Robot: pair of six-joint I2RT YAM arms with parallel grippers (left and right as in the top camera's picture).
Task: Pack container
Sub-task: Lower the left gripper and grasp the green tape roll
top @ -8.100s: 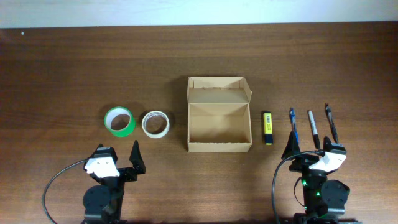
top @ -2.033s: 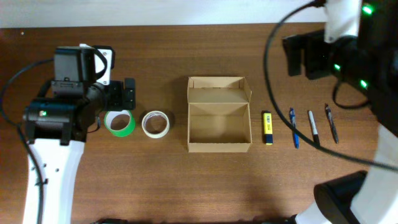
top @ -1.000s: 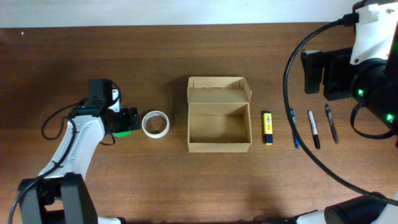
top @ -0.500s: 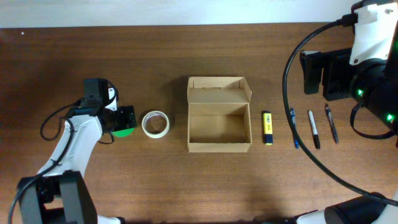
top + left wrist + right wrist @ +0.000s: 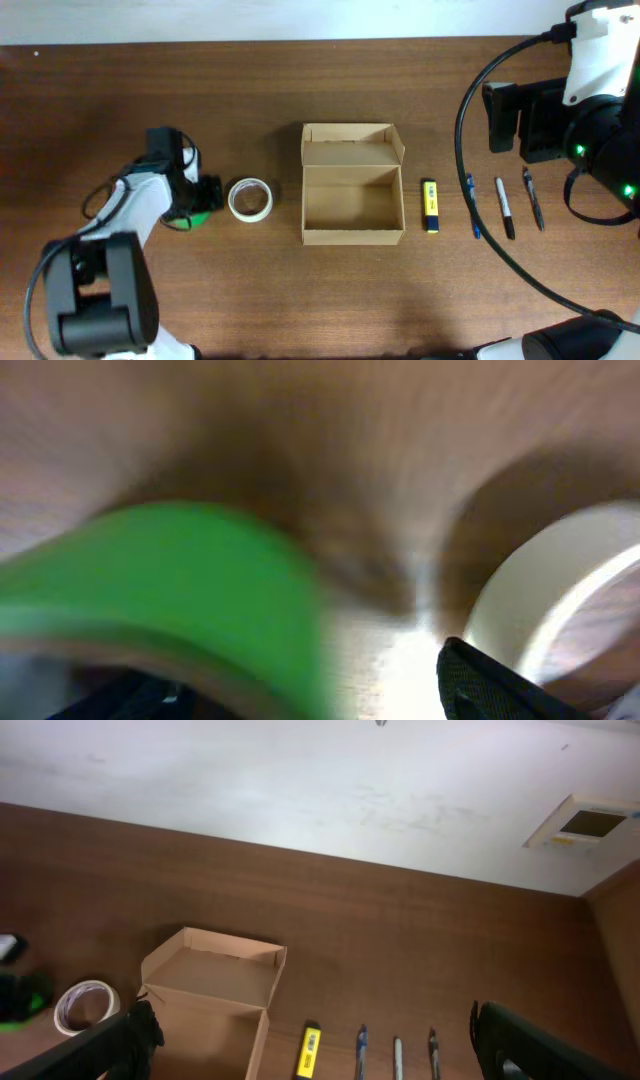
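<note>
The container (image 5: 303,205), an open tan cardboard box with its flap lid folded back, stands mid-table and looks empty; it also shows in the right wrist view (image 5: 215,975). A green tape roll (image 5: 201,214) lies left of it, mostly hidden under my left gripper (image 5: 197,195). In the blurred left wrist view the fingers (image 5: 310,690) are apart, straddling the green roll's wall (image 5: 170,580). A white tape roll (image 5: 269,200) lies just right of it (image 5: 540,600). My right gripper (image 5: 520,120) is open and empty, high above the pens (image 5: 315,1035).
A yellow highlighter (image 5: 429,205) lies right of the box. Three pens lie further right: blue (image 5: 471,205), white-barrelled (image 5: 504,207) and dark (image 5: 533,198). A pale wall borders the table's far edge (image 5: 320,780).
My left arm has come down from above onto the green tape roll and now sits over it. My right arm has stayed raised and still for the last second.
</note>
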